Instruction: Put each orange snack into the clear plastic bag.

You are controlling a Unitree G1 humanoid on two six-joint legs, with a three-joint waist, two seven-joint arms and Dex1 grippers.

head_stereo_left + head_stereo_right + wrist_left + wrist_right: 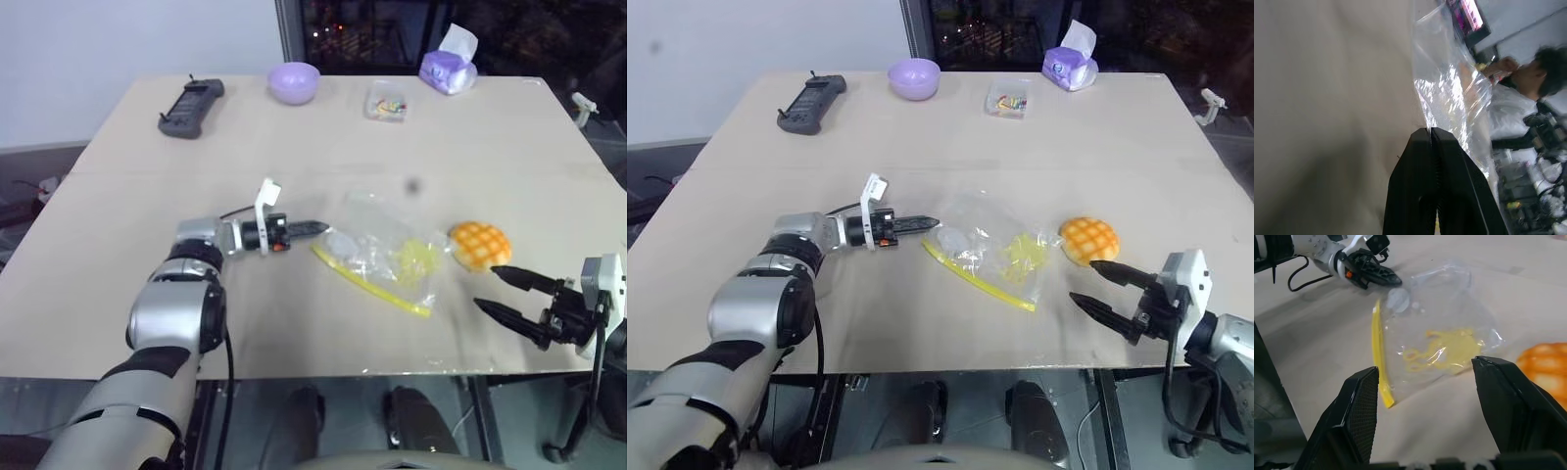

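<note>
Middle of the frame, on the bare beige tabletop: crinkly transparent zip bag with a yellow seal strip along its lower-left edge and pale yellow marks inside, lying flat.

Just right of the bag, right of centre: round, domed orange-yellow bun with a criss-cross grid on top, resting on the table outside the bag, close beside its right edge.

Left of centre: left gripper, two black fingers clenched together, pointing toward the right of the frame, tips at the upper-left corner of the bag. Whether plastic is pinched between them: cannot tell; in the left wrist view, crinkled film running right alongside the closed fingertips.

Lower right of the frame: right gripper, fingers spread and released, holding nothing, just below the bun and apart from it.

Along the upper edge of the table, left to right: black handheld controller, lilac bowl, small clear box of colourful bits, purple tissue pack.
</note>
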